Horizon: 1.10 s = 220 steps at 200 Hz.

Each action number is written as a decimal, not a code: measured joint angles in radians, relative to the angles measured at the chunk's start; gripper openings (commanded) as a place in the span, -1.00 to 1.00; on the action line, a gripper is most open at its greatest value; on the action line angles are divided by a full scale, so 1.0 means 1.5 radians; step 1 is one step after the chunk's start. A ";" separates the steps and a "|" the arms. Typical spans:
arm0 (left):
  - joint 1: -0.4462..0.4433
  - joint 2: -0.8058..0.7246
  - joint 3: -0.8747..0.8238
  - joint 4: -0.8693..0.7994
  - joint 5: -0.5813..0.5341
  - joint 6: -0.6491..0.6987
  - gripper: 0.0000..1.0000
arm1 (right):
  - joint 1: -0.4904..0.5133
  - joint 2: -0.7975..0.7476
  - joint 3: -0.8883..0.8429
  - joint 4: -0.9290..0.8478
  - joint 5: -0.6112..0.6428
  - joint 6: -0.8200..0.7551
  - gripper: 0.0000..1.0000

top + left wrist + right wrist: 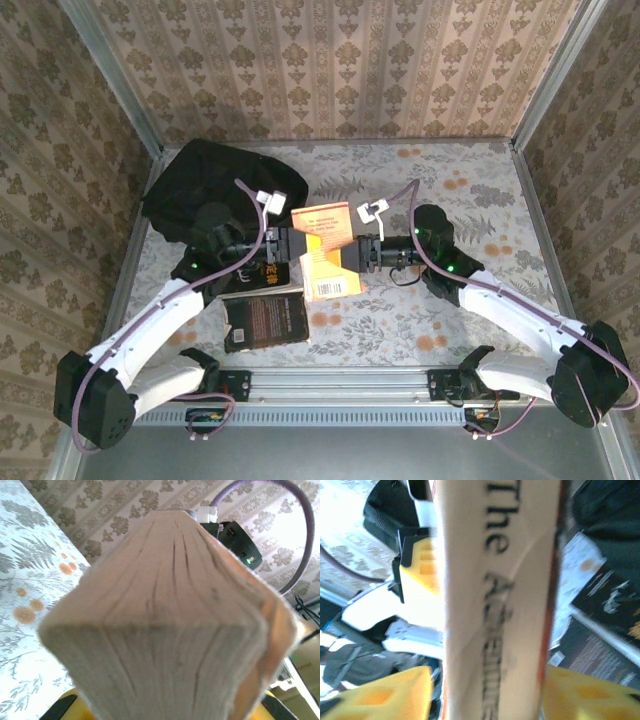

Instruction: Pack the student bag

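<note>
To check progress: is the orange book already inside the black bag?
No, the orange book is outside the student bag, to its right.

student bag [215, 185] far left | book [328, 250] right of it | flat book [265, 320] before both

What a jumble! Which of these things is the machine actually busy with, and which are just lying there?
In the job:
- student bag
- orange book, up between left gripper and right gripper

Lying about:
- dark book at the front of the table
- second dark book just beyond it
Both probably await packing.
</note>
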 measured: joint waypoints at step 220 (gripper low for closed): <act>-0.021 -0.056 -0.120 0.157 -0.428 -0.208 -1.00 | 0.162 0.118 -0.139 0.467 0.509 0.258 0.01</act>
